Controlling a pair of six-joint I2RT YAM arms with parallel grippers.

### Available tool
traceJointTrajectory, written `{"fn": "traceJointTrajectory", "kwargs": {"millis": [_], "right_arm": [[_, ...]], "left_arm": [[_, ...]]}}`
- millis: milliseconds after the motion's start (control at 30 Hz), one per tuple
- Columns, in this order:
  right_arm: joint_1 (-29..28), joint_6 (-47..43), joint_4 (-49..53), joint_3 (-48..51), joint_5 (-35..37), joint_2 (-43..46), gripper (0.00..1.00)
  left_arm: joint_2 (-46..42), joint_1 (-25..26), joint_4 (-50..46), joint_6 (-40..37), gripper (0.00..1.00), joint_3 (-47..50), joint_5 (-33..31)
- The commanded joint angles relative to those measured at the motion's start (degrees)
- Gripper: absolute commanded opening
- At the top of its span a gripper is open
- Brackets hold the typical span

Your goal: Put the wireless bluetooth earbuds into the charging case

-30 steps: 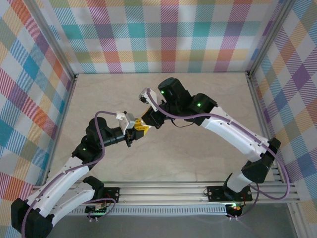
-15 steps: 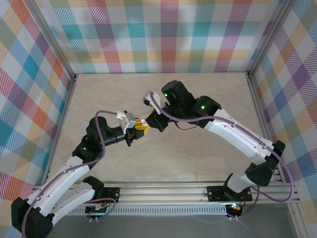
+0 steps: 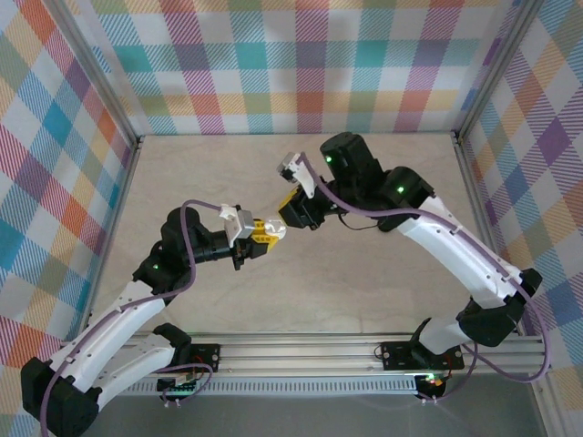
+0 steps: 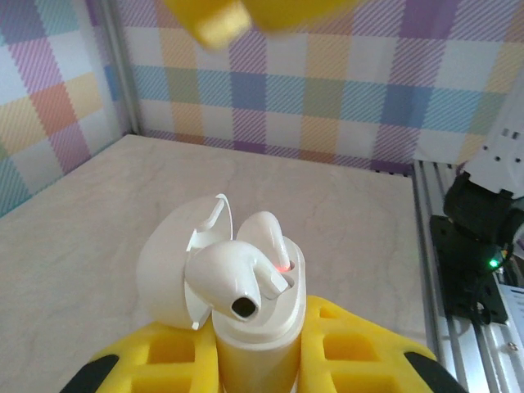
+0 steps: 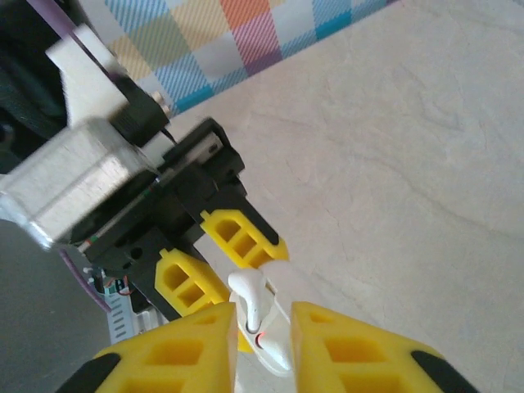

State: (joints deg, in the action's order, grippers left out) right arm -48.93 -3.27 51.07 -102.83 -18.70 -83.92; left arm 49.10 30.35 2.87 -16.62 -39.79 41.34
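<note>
- The charging case [image 4: 255,332] is held upright in the left tool [image 3: 261,233], clamped between its yellow fingers [image 4: 356,352] above the middle of the bench [image 3: 364,291].
- The lid [image 4: 168,274] is seen swung open, at 9 o'clock from the case body in the left wrist view.
- Two white earbuds [image 4: 233,278] are seated side by side in the case, heads up and leaning toward the lid; their stems are partly in view.
- A small red light [image 4: 282,267] is seen between the earbuds, at the case rim.
- The right tool [image 3: 292,208] is held just beside the case, at about 1 o'clock from it in the top view, and apart from it.
- Its yellow fingers [image 5: 360,360] are spread and nothing is gripped by them; through the gap between them the case and an earbud are seen.
- In the left wrist view a blurred yellow finger of the right tool is seen at 12 o'clock, above the case.
- The bench is bounded by a checked wall [image 3: 301,64] at 12 o'clock.
</note>
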Motion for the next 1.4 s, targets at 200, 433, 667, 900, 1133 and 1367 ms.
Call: {"fn": "traceJointTrajectory", "kwargs": {"millis": [200, 433, 667, 900, 1133, 1367], "right_arm": [[0.0, -4.8, 8.9, -7.7, -10.0, -5.7, 0.28], [-0.1, -6.5, 13.0, -11.2, -10.6, -10.0, 0.34], [-0.1, -8.0, 15.5, -13.5, -10.3, -12.2, 0.35], [-0.8, -9.4, 18.9, -15.8, -8.2, -14.0, 0.35], [-2.2, -10.9, 20.5, -17.3, -2.3, -15.7, 0.38], [-2.6, -11.8, 22.3, -19.5, -1.0, -18.0, 0.38]], "left_arm": [[1.2, 0.5, 0.0, -2.8, 0.0, -2.4, 6.7], [1.1, 0.5, 0.2, -2.4, 0.0, -2.6, 7.7], [1.3, 0.5, 0.1, -2.4, 0.0, -2.6, 7.9], [2.3, 0.5, -0.1, -2.4, 0.0, -3.0, 7.7], [3.6, 0.5, 0.3, -2.2, 0.0, -3.6, 8.4], [4.1, 0.5, 0.6, -2.2, 0.0, -3.8, 8.7]]}}
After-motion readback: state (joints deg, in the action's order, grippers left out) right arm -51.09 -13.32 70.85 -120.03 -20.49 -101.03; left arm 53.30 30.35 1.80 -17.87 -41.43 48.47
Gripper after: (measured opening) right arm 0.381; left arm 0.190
